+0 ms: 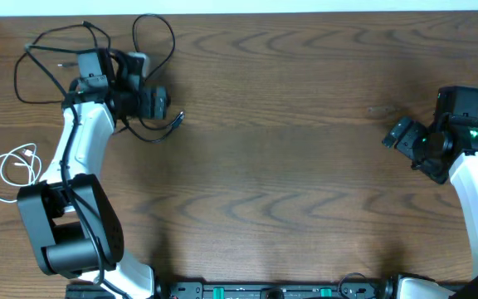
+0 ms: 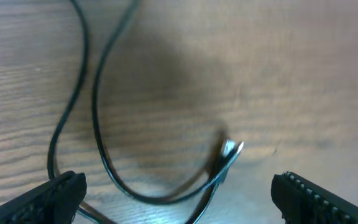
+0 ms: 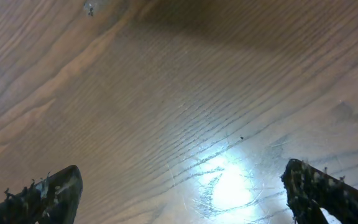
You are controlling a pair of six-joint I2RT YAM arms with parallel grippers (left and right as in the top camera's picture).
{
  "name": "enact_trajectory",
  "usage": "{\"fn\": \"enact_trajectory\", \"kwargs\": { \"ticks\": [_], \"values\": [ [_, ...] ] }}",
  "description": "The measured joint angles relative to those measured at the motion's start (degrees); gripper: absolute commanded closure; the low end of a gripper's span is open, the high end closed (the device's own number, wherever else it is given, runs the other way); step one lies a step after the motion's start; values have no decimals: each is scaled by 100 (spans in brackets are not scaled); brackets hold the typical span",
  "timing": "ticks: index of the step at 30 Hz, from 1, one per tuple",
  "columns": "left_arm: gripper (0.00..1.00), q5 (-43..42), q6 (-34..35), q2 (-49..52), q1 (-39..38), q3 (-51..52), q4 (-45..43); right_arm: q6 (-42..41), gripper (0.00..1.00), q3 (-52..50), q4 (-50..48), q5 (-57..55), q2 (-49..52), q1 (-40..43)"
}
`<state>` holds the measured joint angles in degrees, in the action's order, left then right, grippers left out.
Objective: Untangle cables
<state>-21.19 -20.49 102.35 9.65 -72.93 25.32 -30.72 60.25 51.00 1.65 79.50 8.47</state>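
Observation:
A black cable [image 1: 152, 33] lies in loose loops at the table's back left, its plug end [image 1: 178, 118] pointing right. In the left wrist view the black cable [image 2: 98, 124] curves down to a metal-tipped plug [image 2: 230, 151]. My left gripper [image 1: 158, 103] hovers over this cable, open and empty; its fingers [image 2: 179, 193] straddle the cable loop. A white cable [image 1: 13, 169] lies coiled at the left edge, apart from the black one. My right gripper [image 1: 403, 138] is open and empty over bare wood [image 3: 179, 193] at the right.
The wooden table [image 1: 289, 183] spans the view. Its back edge meets a white wall at the top. The arm bases stand at the front edge.

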Motion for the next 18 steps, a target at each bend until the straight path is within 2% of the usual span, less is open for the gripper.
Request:
{"fn": "enact_trajectory", "kwargs": {
  "ticks": [6,12,18],
  "values": [
    [0,-122,-1329,0,0,372,-22,0,1,0,2,0,0,0],
    [1,-278,-1906,0,0,590,-26,0,1,0,0,0,0,0],
    [7,-555,-2457,0,-28,896,-310,0,1,0,0,0,0,0]
  ]
}}
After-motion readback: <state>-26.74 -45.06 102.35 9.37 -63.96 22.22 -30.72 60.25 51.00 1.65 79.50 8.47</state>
